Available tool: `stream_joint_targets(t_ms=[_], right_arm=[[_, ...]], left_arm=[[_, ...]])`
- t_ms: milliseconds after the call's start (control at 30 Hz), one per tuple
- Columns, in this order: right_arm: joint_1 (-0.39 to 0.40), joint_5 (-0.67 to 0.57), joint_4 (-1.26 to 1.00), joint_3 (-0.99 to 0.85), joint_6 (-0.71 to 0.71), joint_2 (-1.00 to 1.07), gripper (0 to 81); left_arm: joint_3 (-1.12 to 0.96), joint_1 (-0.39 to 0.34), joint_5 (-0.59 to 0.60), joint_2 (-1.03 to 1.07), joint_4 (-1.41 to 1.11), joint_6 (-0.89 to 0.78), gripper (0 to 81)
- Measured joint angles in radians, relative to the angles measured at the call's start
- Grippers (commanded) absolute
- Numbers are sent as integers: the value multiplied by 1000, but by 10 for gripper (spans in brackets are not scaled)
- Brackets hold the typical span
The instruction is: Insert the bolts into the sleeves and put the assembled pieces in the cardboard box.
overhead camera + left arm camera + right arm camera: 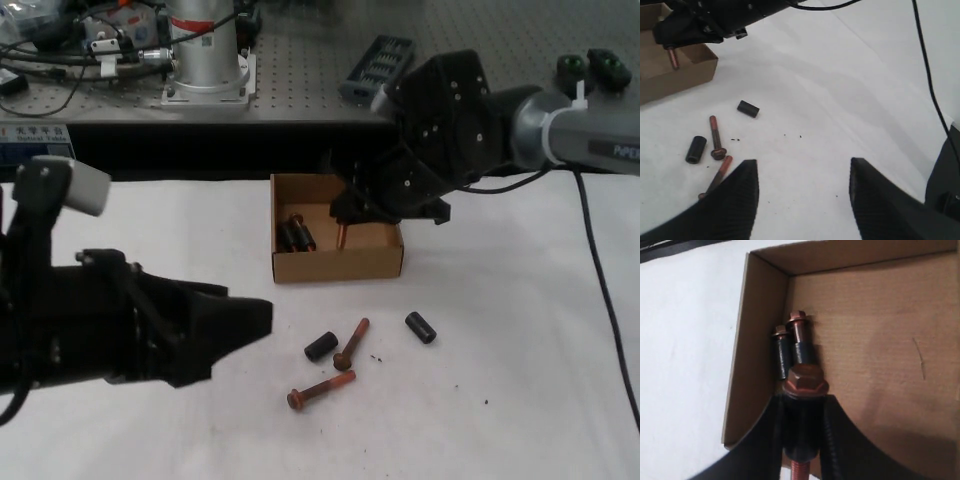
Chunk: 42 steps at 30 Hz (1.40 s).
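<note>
**My right claw (804,407) holds one finished piece (805,390) over the cardboard box (747,340).**

The claw is closed on the piece's black sleeve, with the bolt head sticking out past my fingertips and the threaded end hanging above the box floor. Two more finished pieces (790,347) lie side by side against one box wall, just ahead of the held one, and a broad stretch of cardboard floor lies beyond them. On the white desk (500,330) in front of the box lie two loose bolts (350,343) (320,390) and two loose sleeves (320,347) (420,327), one sleeve just beside a bolt head. My left claw (802,172) is spread wide with nothing in it, high over the desk to the left of those parts and well apart from the box.
</note>
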Motion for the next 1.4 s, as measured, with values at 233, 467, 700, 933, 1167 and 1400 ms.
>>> stream_joint_targets(t_ms=[233,467,700,933,1167,1400], right_arm=[[3,-9,22,-2,1,0,399],[-6,-12,22,-2,1,0,365],[-30,-65,122,-2,-61,-13,363],[-38,-34,339,-2,-288,-105,284],[1,56,473,-2,-414,-168,284],[11,62,507,65,-478,-212,284]], left_arm=[[0,-26,0,0,0,0,401],[0,-26,0,0,0,0,401],[0,-26,-47,0,0,5,401],[0,-26,-75,17,0,68,401],[0,-32,-75,135,-4,75,401],[-25,-73,-82,269,0,101,401]])
